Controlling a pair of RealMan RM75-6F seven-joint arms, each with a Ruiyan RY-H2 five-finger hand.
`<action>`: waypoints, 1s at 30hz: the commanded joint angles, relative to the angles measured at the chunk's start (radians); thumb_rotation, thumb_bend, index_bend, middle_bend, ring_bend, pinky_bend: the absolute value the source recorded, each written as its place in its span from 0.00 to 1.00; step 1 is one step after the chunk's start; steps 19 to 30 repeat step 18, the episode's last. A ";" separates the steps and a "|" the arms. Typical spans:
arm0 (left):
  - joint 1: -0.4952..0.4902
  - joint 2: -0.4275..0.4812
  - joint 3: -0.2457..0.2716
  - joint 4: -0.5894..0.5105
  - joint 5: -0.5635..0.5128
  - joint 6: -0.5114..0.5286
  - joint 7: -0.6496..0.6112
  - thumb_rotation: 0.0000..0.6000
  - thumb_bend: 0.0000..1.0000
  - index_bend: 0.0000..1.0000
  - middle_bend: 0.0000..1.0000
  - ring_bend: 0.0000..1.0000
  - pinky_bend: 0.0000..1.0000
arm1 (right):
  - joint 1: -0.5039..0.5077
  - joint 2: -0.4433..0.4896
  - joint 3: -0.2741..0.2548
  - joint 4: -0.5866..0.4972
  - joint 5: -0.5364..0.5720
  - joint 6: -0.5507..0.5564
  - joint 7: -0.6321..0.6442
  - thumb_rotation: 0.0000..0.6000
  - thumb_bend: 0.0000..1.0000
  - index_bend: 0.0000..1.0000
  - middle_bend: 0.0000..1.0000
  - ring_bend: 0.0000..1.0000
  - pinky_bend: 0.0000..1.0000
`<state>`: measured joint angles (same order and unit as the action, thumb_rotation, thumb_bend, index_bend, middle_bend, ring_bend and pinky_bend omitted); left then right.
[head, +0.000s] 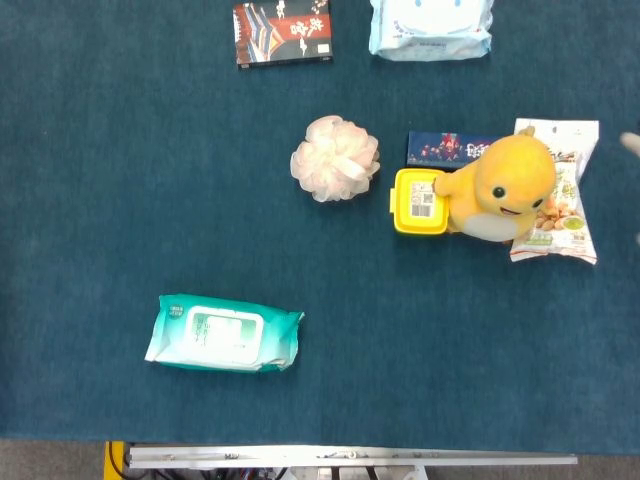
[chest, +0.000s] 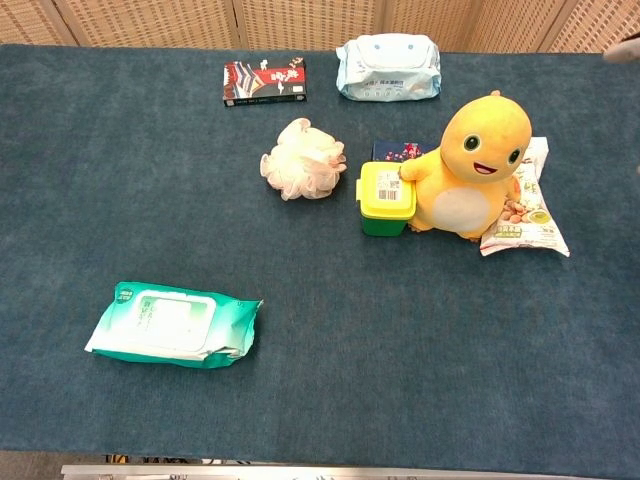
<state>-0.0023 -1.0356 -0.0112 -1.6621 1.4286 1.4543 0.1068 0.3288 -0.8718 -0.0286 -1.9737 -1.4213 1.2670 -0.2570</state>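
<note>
The yellow plush toy (chest: 473, 166) sits upright on the blue bench (chest: 400, 360), one paw on the closed yellow-lidded green container (chest: 385, 199) – its contents hidden – and its back over the snack bag (chest: 528, 205). Only a blurred sliver of the right robot hand (head: 632, 143) shows at the frame edge – whether its fingers are apart or curled I cannot tell; the left is out of sight. A pink bath pouf (chest: 303, 159) lies just left of the container.

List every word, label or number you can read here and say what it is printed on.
Nothing reads clearly enough to quote.
Black and red box: large white characters, too blurred to read.
Yellow container: white barcode sticker on the lid, digits too small.
Green wipes pack: lid label print too small.
Snack bag: print too small.
Dark blue box: pictures and print blurred.
Pale blue wipes pack: print unreadable.
</note>
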 joint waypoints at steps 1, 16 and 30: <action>-0.002 -0.005 0.000 0.005 0.015 0.011 -0.003 1.00 0.00 0.18 0.10 0.15 0.11 | -0.054 0.012 -0.027 0.011 -0.019 0.053 -0.010 1.00 0.18 0.19 0.09 0.00 0.03; -0.025 -0.024 -0.020 0.016 0.014 0.013 0.020 1.00 0.00 0.20 0.12 0.17 0.14 | -0.176 0.007 -0.047 0.043 -0.056 0.145 0.076 1.00 0.17 0.21 0.09 0.00 0.03; -0.026 -0.029 -0.018 0.016 0.014 0.010 0.022 1.00 0.00 0.20 0.12 0.17 0.14 | -0.183 0.006 -0.047 0.049 -0.060 0.147 0.085 1.00 0.17 0.21 0.09 0.00 0.03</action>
